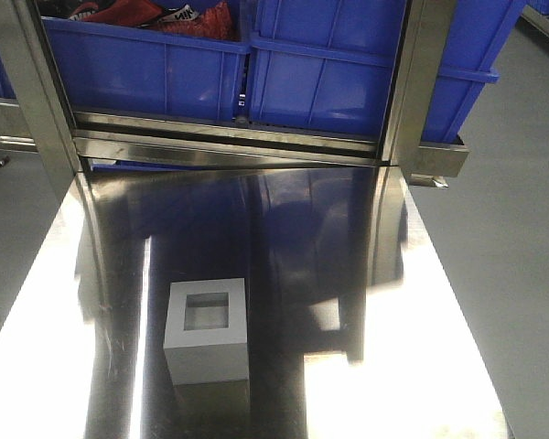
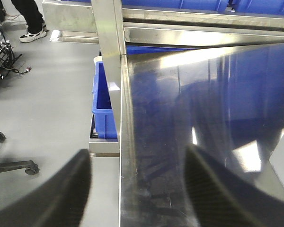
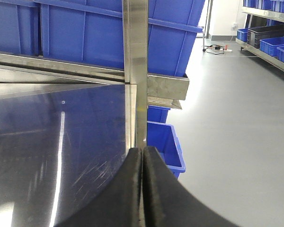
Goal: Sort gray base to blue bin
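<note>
Matte cube-like gray base [image 1: 207, 329] sitting on glossy steel table [image 1: 366, 302], left end effector [image 2: 135, 156] gaping, right end effector [image 3: 142, 150] pressing together, blue bin [image 3: 85, 42] standing beyond it

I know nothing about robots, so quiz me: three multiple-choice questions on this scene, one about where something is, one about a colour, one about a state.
1. Where is the gray base?
A) inside a bin
B) on the steel table
C) on the floor

2. What colour are the bins on the rack behind the table?
A) green
B) red
C) blue

3. How is the right gripper?
A) wide open
B) shut and empty
C) clamped on the block

Answers:
1 B, it stands alone on the shiny tabletop, recess up.
2 C, their walls are bright blue.
3 B, its fingers meet with nothing between them.
</note>
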Tool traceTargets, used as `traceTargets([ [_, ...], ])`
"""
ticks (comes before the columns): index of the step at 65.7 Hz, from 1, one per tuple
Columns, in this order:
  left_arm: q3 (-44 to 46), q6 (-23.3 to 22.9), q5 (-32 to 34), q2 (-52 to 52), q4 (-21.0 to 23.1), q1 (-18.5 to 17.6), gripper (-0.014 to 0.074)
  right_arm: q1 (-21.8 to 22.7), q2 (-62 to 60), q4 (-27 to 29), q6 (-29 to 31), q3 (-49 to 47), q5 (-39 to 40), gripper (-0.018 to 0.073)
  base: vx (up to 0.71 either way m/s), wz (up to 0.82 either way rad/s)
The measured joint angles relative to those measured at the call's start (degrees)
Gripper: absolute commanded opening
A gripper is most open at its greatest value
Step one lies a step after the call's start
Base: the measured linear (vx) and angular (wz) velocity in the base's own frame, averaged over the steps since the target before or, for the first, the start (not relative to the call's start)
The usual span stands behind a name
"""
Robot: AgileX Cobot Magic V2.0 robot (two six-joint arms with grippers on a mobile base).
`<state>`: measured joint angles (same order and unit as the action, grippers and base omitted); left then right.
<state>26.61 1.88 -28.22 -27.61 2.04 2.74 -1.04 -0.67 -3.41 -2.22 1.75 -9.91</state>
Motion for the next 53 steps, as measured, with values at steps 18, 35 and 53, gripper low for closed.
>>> traceTargets([
  [18, 0.0, 0.0, 0.0, 0.0, 0.0, 0.0, 0.0482, 0.0, 0.0, 0.0, 0.0, 0.0, 0.0, -0.0009, 0.0, 0.0],
  [35, 0.0, -0.3, 0.7, -1.1, 4.4, 0.0, 0.0482, 0.0, 0.0, 0.0, 0.0, 0.0, 0.0, -0.0009, 0.0, 0.0],
  [53, 0.0, 14.2, 0.7, -9.2, 26.5, -1.5, 0.0482, 0.0, 0.0, 0.0, 0.0, 0.0, 0.0, -0.0009, 0.0, 0.0],
])
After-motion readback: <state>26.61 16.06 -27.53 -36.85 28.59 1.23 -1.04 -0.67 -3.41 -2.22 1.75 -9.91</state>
